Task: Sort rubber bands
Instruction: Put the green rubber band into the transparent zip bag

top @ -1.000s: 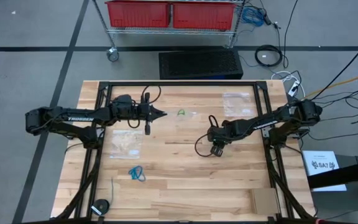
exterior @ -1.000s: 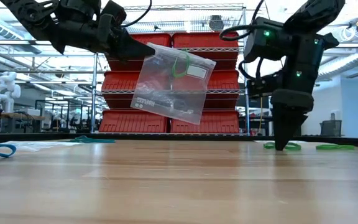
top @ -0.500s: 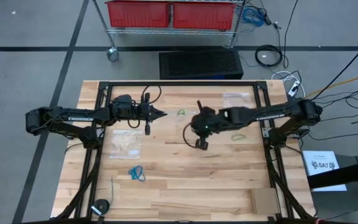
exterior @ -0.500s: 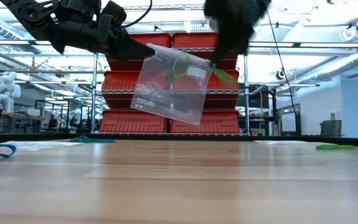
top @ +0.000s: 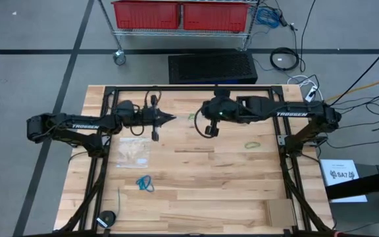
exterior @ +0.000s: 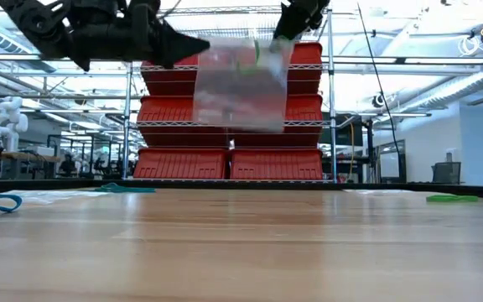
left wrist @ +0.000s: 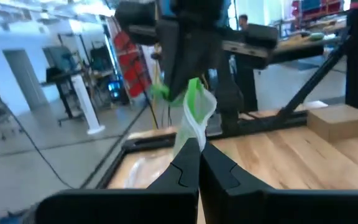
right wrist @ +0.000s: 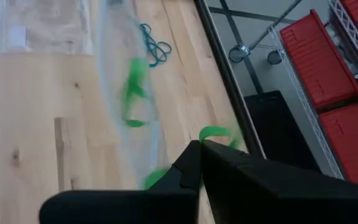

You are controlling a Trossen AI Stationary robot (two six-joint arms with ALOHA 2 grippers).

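Note:
My left gripper (top: 170, 118) is shut on a clear zip bag (exterior: 241, 84), held high over the table's far middle with light green rubber bands (left wrist: 194, 102) inside. My right gripper (top: 200, 117) hovers just right of the bag's top, shut on one light green rubber band (left wrist: 160, 92). Another green band (top: 252, 143) lies on the table to the right. A cluster of blue bands (top: 145, 183) lies near the left front. My left gripper pinches the bag's edge (left wrist: 190, 138) between its two fingers, coming in level from the table's left. The bag hangs clear of the table beyond the fingertips. My right gripper pinches the green band (right wrist: 213, 134) at its fingertips, slanting down from the right; the band dangles clear, beside the bag.
A second clear bag (top: 133, 151) lies flat on the table below my left arm. A small cardboard box (top: 280, 212) sits at the near right corner, and a black round object (top: 106, 218) at the near left. Red bins (exterior: 225, 109) on a wire rack stand beyond the far edge.
My right gripper has risen from the table's right side with one green band and swung left and toward the far edge, up to the bag's top. The other green band stayed on the table. The bag in my left gripper has tipped more level.

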